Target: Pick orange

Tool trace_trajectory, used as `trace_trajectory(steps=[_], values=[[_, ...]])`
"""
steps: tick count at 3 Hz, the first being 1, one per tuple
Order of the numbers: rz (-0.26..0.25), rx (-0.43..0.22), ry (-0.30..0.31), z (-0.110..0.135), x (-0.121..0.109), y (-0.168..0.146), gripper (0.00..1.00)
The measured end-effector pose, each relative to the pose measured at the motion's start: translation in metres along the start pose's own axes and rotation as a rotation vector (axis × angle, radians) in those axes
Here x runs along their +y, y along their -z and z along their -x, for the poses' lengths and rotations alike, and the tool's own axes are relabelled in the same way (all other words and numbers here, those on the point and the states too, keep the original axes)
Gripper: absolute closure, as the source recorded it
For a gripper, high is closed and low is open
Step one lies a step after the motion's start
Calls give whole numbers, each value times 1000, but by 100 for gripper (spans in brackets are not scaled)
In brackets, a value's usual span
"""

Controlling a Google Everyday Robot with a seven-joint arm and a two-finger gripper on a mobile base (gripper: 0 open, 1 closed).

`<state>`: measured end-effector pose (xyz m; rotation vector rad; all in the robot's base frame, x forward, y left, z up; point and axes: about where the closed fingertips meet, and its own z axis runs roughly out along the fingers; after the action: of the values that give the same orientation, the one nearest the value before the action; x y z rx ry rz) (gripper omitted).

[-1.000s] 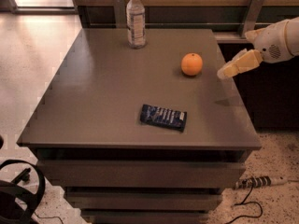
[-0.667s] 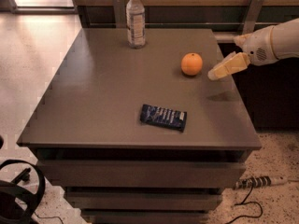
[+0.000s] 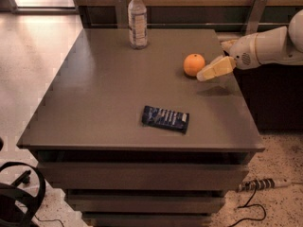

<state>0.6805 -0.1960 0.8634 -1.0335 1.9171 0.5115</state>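
The orange (image 3: 194, 64) sits just beside the tool (image 3: 213, 69), perhaps touching; its jaws open.

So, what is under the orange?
The orange rests directly on the brown table. Nothing else shows beneath it, though the fruit itself covers the spot where they touch. The gripper is low above the table, just right of the orange.

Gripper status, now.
Gripper: beside the small round bright-orange fruit, on its right, above the brown table; open.
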Motion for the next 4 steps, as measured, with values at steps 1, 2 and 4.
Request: trace_trajectory(steps=[1,2,4], values=[[10,-46,-3,6,-3,-15,0],[16,-76,-15,5,-6,-28,0],[15,-111,-39,-5,-7,-45,0]])
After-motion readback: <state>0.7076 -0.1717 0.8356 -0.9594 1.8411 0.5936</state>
